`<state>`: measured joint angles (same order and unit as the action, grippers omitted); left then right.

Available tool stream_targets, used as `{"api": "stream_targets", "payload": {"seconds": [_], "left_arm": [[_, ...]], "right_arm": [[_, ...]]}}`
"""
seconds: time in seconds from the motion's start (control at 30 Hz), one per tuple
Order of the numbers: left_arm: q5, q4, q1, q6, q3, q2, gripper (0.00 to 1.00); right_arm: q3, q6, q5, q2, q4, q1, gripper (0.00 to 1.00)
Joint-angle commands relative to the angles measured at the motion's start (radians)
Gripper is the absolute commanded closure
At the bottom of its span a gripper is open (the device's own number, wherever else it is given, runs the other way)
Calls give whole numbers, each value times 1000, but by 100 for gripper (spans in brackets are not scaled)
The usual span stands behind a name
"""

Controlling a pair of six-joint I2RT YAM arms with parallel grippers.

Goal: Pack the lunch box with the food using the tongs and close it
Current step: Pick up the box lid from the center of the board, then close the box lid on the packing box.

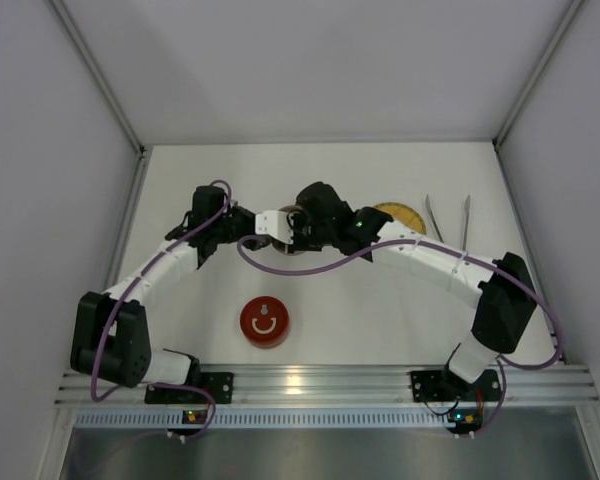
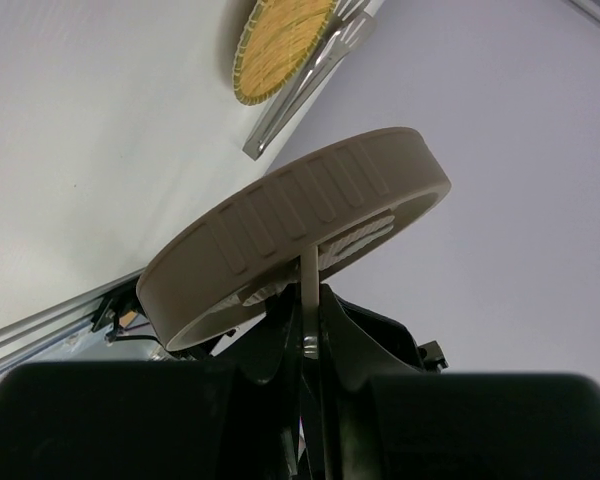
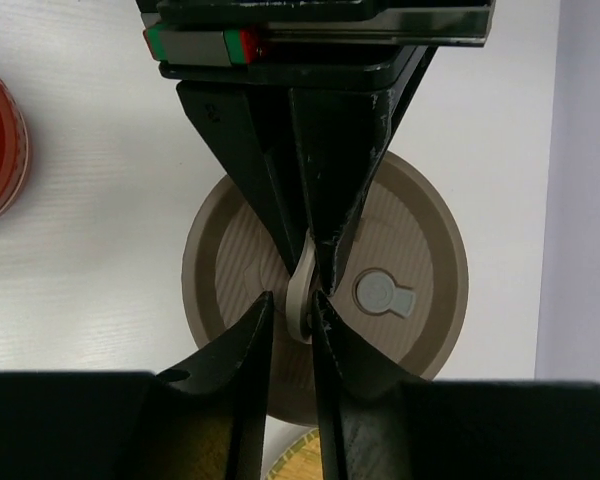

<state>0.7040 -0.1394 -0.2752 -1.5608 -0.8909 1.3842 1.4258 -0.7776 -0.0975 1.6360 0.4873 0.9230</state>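
Note:
A round taupe lid [image 2: 310, 200] hangs tilted over the table's middle. My left gripper [image 2: 308, 300] is shut on its thin handle strap. In the right wrist view the lid [image 3: 420, 240] is seen from above. There my right gripper [image 3: 292, 300] stands narrowly open round the same handle loop [image 3: 302, 290], one finger touching it and a sliver of gap at the other. The red round lunch box [image 1: 265, 322] sits covered near the front. The silver tongs [image 1: 433, 215] lie at the right, beside the plate. No food shows in any view.
A yellow woven plate [image 1: 405, 213] lies just right of the two grippers, partly under the right arm. White walls enclose the table on three sides. The aluminium rail [image 1: 320, 380] with the arm bases runs along the front edge.

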Motion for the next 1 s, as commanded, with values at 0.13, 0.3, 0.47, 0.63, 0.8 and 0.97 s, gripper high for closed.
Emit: {"api": "stream_targets", "payload": {"seconds": [0.13, 0.3, 0.47, 0.63, 0.8, 0.97], "left_arm": [[0, -15, -9, 19, -54, 3, 100], [-18, -37, -9, 39, -57, 4, 95], [-26, -55, -9, 51, -65, 7, 81], [-35, -60, 7, 74, -59, 6, 17], [-63, -106, 42, 148, -72, 10, 2], [-60, -160, 155, 254, -161, 18, 2]], "right_arm": [[50, -8, 50, 25, -65, 27, 98], [42, 1, 70, 22, -98, 27, 100], [36, 0, 74, 28, -121, 25, 100], [22, 3, 64, 2, -150, 20, 100], [19, 37, 41, -11, -159, -21, 100], [19, 148, -60, -10, -185, -143, 100]]}}
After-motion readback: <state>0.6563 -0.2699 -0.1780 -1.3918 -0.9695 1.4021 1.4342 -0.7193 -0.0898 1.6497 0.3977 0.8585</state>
